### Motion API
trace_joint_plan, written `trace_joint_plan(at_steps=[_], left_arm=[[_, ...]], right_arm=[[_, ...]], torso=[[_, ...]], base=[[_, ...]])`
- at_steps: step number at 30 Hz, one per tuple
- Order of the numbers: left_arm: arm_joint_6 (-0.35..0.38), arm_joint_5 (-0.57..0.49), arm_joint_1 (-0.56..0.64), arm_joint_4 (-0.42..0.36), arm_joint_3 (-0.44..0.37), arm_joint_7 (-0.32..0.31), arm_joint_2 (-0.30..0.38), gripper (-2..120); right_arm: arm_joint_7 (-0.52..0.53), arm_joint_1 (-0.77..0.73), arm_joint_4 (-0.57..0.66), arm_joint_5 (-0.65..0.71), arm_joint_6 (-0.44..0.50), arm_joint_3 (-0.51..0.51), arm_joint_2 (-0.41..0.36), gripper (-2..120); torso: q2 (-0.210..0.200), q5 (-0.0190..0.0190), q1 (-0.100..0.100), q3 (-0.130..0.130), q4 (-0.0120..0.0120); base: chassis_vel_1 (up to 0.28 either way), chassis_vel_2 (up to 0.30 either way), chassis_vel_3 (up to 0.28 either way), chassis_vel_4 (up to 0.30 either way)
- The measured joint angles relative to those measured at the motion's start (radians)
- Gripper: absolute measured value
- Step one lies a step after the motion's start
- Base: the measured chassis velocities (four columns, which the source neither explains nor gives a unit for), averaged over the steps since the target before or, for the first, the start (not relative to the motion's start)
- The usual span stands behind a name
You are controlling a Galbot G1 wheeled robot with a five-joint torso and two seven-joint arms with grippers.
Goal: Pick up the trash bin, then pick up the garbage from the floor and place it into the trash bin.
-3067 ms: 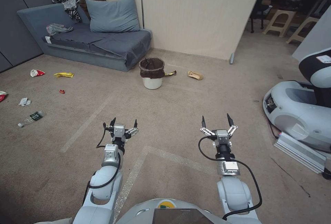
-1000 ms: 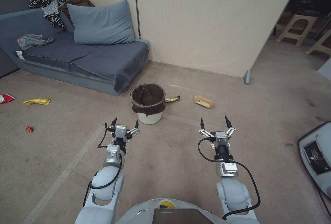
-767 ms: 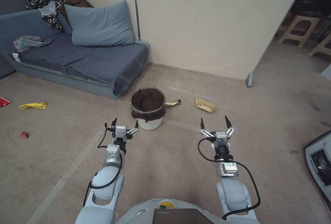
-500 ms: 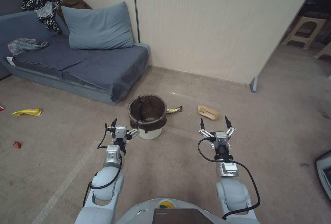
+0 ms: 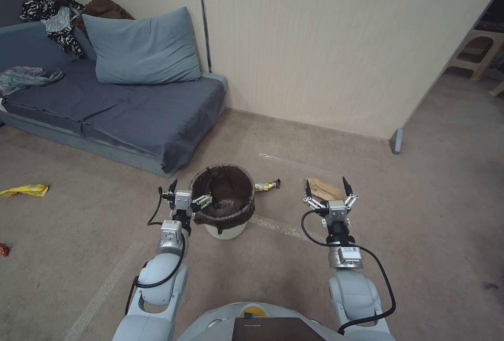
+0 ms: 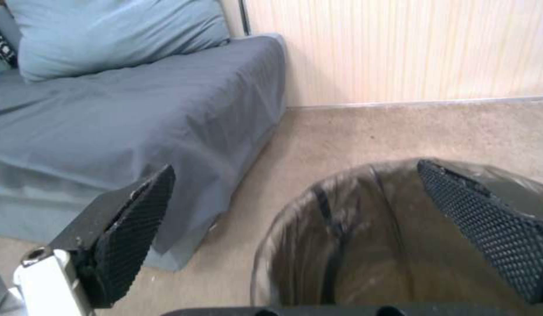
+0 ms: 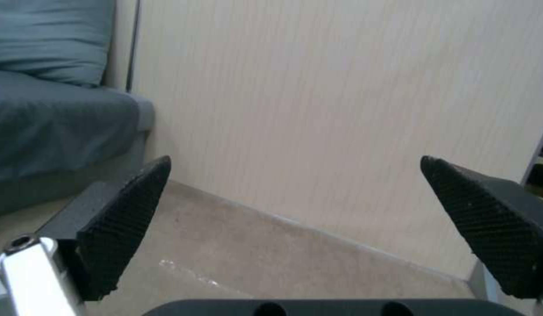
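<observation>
The trash bin [image 5: 226, 228], white with a dark brown liner, stands on the carpet just in front of me. My left gripper [image 5: 189, 192] is open at the bin's left rim. In the left wrist view one finger [image 6: 488, 219] hangs over the liner [image 6: 365, 245] and the other finger [image 6: 134, 228] is outside it. My right gripper [image 5: 326, 185] is open above the floor, right of the bin, with a tan paper bag [image 5: 321, 189] of garbage just beyond it. A snack wrapper [image 5: 266, 185] lies behind the bin. A yellow wrapper [image 5: 23, 190] and a red scrap [image 5: 2, 249] lie far left.
A blue-grey sofa [image 5: 131, 115] with a pillow [image 5: 139, 50] and patterned clothing [image 5: 50, 16] stands behind the bin on the left. A beige wall panel [image 5: 325, 52] closes the back, and the right wrist view faces it [image 7: 318, 96]. A stool [image 5: 480, 52] stands far right.
The whole view has shifted: I have driven forward, so the bin and sofa appear nearer. The bin now sits at my left gripper. Both arms hold the same pose, grippers open.
</observation>
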Motion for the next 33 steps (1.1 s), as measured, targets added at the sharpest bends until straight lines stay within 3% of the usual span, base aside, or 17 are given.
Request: trace_joint_plan(at_steps=[13, 17, 19, 20, 23, 24, 26, 33], left_arm=[[0.003, 0.0, -0.001, 0.003, 0.001, -0.003, -0.001, 100], [0.033, -0.011, -0.001, -0.005, 0.003, -0.041, -0.001, 100], [0.102, -0.042, -0.001, -0.024, 0.006, -0.114, 0.001, 100], [0.102, -0.042, -0.001, -0.024, 0.006, -0.114, 0.001, 100], [0.284, -0.132, -0.005, -0.062, 0.011, -0.205, 0.006, 100], [0.284, -0.132, -0.005, -0.062, 0.011, -0.205, 0.006, 100], [0.393, -0.189, -0.011, -0.077, 0.007, -0.234, 0.009, 100], [0.508, -0.282, -0.029, -0.085, -0.003, -0.262, 0.015, 100]], right_arm=[[0.045, 0.01, -0.015, -0.007, 0.017, -0.009, 0.0, 100], [0.045, 0.01, -0.017, -0.014, 0.019, -0.009, 0.0, 100], [0.045, 0.011, -0.02, -0.035, 0.023, -0.008, 0.0, 100], [0.045, 0.011, -0.02, -0.035, 0.023, -0.008, 0.0, 100], [0.046, 0.011, -0.022, -0.053, 0.026, -0.007, 0.0, 100], [0.046, 0.011, -0.022, -0.053, 0.026, -0.007, 0.0, 100], [0.046, 0.011, -0.023, -0.054, 0.027, -0.007, 0.0, 100], [0.046, 0.011, -0.024, -0.054, 0.027, -0.007, 0.0, 100]], torso=[[0.0, 0.0003, 0.0, 0.0, -0.0001], [0.0, 0.0004, 0.0, 0.0, -0.0002], [0.0, 0.0004, 0.0, 0.0, 0.0], [0.0, 0.0004, 0.0, 0.0, 0.0], [0.0, 0.0004, 0.0, 0.0, 0.0], [0.0, 0.0004, 0.0, 0.0, 0.0], [0.0, 0.0003, 0.0, 0.0, 0.0], [0.0, 0.0003, 0.0, 0.0, 0.0]], base=[[-0.073, 0.068, 0.073, -0.082], [0.013, -0.01, -0.007, 0.007], [0.0, 0.0, 0.0, 0.0], [0.0, 0.0, 0.0, 0.0], [0.0, 0.0, 0.0, 0.0], [0.0, 0.0, 0.0, 0.0], [0.0, 0.0, 0.0, 0.0], [0.0, 0.0, 0.0, 0.0]])
